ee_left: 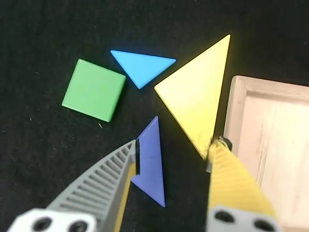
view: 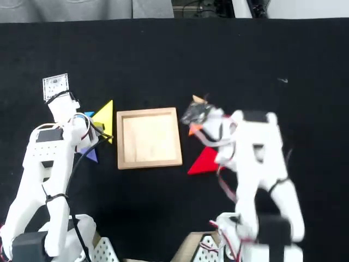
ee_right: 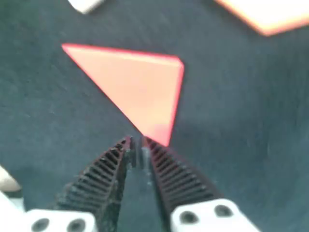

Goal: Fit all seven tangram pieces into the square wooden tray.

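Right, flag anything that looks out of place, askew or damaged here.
Nothing stands out. The square wooden tray sits empty and intact; the large yellow triangle, green square, light blue triangle and red triangle lie flat on the black cloth.

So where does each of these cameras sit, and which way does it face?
High view: fixed above the table, looking down at the wooden tray, left arm and right arm beside it.
Left wrist view: on the left arm, looking past its open left gripper at the yellow triangle.
Right wrist view: on the right arm, looking past its shut right gripper at the red triangle.
Shared: the high view also shows both triangles.
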Robot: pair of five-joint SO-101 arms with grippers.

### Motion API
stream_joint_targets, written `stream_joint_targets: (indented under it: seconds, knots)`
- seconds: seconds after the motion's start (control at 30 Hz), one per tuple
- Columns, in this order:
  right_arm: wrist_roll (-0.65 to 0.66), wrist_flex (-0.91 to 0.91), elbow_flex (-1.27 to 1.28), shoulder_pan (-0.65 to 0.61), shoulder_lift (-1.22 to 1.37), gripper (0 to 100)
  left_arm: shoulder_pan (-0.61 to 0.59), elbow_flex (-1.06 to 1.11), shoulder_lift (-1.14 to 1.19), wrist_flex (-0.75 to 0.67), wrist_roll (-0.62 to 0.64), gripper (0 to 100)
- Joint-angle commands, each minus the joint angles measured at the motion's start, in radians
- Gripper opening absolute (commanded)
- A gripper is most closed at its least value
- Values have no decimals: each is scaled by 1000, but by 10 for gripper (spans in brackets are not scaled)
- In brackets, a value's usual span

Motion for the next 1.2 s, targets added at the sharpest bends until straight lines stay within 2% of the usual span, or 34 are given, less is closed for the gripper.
stream_joint_targets:
  seconds: [0.0,0.07,0.13,0.3,0.53,1.17]
  knots:
    - [20,-14,39,-118,-96,255,-10,-8,-32,-18,3,241]
    - [87,5,33,-146,-81,371,-10,-8,-31,-18,3,241]
    - [146,15,22,-152,-56,413,-10,-8,-29,-18,3,241]
    - [166,15,-28,-147,58,415,-10,-10,-29,-20,2,241]
    - [307,14,-36,-143,157,417,-10,-12,-29,-20,2,241]
    - [315,-117,-67,-130,334,414,-10,-10,-28,-20,2,241]
